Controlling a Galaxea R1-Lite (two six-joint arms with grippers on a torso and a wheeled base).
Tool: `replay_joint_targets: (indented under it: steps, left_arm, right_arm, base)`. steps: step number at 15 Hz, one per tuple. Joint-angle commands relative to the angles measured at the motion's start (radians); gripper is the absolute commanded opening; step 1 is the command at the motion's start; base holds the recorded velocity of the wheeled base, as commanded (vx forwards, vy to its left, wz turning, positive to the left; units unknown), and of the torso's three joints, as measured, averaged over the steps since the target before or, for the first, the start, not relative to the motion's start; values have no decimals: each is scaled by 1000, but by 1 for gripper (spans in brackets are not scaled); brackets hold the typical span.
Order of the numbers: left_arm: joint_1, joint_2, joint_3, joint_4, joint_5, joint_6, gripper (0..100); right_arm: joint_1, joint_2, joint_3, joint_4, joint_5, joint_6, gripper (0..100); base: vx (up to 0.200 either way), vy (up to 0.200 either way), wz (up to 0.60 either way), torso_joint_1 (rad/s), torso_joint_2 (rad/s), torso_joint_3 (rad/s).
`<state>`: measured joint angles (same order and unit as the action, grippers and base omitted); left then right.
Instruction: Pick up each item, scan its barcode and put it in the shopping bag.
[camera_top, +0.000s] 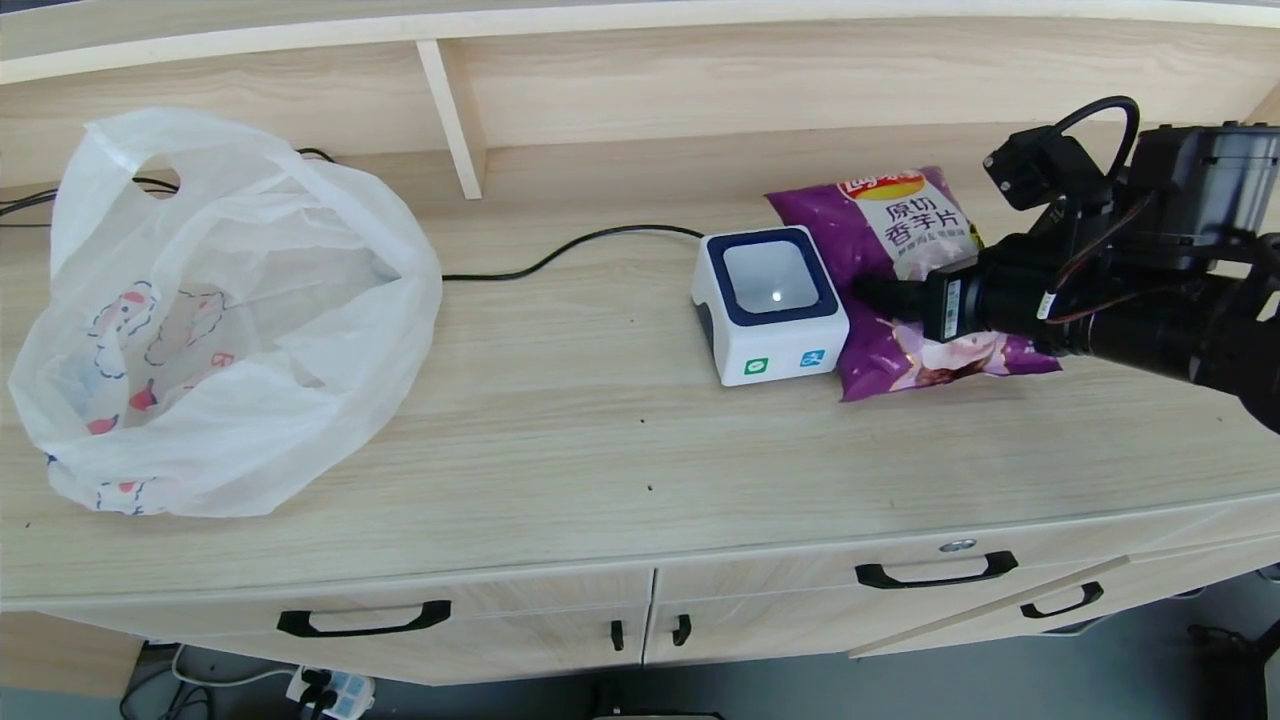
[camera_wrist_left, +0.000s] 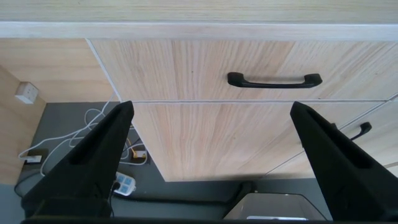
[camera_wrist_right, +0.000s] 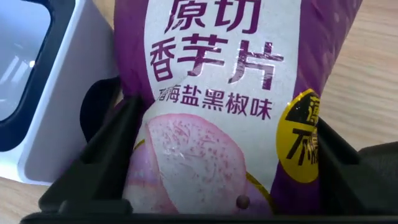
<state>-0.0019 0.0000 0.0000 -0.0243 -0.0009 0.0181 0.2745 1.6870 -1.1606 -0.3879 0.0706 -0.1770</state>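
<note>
1. Shopping bag (camera_top: 330, 250): white plastic, lying at the left of the head view on the counter (camera_top: 600, 450), mouth open. Only its printed pattern shows through, and no item can be made out inside.
2. Scanner (camera_top: 770, 315): white box with a dark-framed window, at the centre of the head view, cable trailing off behind it. Nothing is held over the window.
3. Chip bag (camera_top: 900, 225): purple, lying flat on the counter at the right of the head view, just beside the scanner and touching or nearly touching its side. It has not been lifted.
4. Progress, by judgement: at the first step. The pick-up is under way. Scanning and bagging of this item are both left to do. No other item lies on the counter.
5. Right gripper (camera_top: 880, 295): over the middle of the chip bag. In the right wrist view its fingers (camera_wrist_right: 106, 155) stand wide, one at each long edge of the bag, which narrows between them. This reads as a grip not yet taken on the bag.
6. Left gripper (camera_wrist_left: 211, 155): fingers (camera_wrist_left: 93, 162) spread wide and holding nothing, hanging below counter level before the drawer fronts (camera_wrist_left: 217, 74).
</note>
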Motion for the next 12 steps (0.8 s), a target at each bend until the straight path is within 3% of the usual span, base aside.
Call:
replay_joint_targets:
  steps: [1,8,12]
  left_arm:
    - [0,2,0,0,1,0,100]
    - [0,2,0,3,-1,5,100]
    - [0,0,0,6,-1,8,100]
  right_arm:
    - [0,-20,1,-9,-2,1,0]
    - [14,-221,58,-5,-20,-1,0]
    - [100,-388,160,-8,-77,-2,0]
  base:
    - [0,0,0,0,0,0]
    - [0,0,0,0,0,0]
    - [0,0,0,0,0,0]
